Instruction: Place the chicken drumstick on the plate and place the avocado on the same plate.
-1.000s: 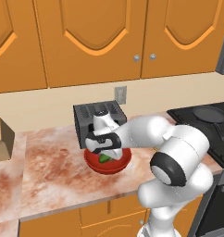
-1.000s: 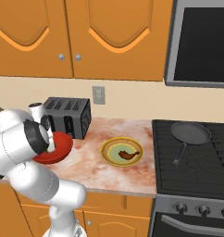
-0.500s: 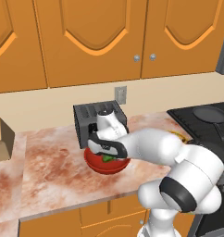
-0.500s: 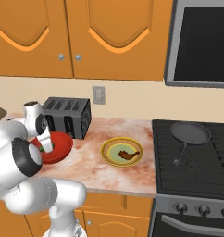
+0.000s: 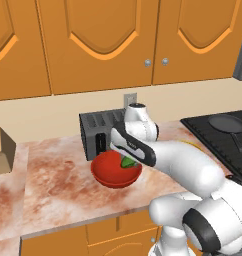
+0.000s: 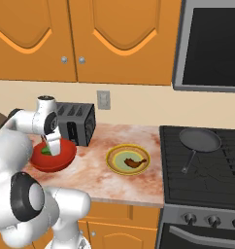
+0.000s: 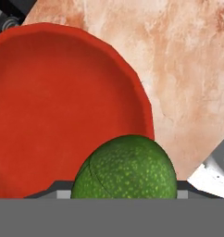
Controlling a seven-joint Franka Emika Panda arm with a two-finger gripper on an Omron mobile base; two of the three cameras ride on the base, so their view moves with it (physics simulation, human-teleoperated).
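The gripper (image 6: 52,148) hangs over the red bowl (image 6: 52,157) at the left part of the bench (image 6: 95,177), just in front of the dark toaster (image 6: 75,123). In the hand view the avocado (image 7: 124,169) sits right at the gripper, a pebbled green lump wedged between two grey finger parts at its sides, so the gripper looks closed on the avocado, with the red bowl (image 7: 63,106) spread out beneath it and the marbled bench (image 7: 188,74) beyond its rim. In the left base view the avocado (image 5: 128,162) shows as a small green patch just under the end of the arm, above the far right part of the red bowl (image 5: 113,170); whether it touches the inside of the bowl cannot be told. In the right base view the avocado (image 6: 46,151) peeks out green beside the gripper, over the bowl. The plate (image 6: 114,156) lies on the bench to the right of the bowl, well apart from it and near the stove (image 6: 207,165), and the chicken drumstick (image 6: 134,162) rests on the plate's pale centre. A dark frying pan (image 6: 199,141) stands on the stove. At the far left of the bench in the left base view stands a small brown box (image 5: 2,150).
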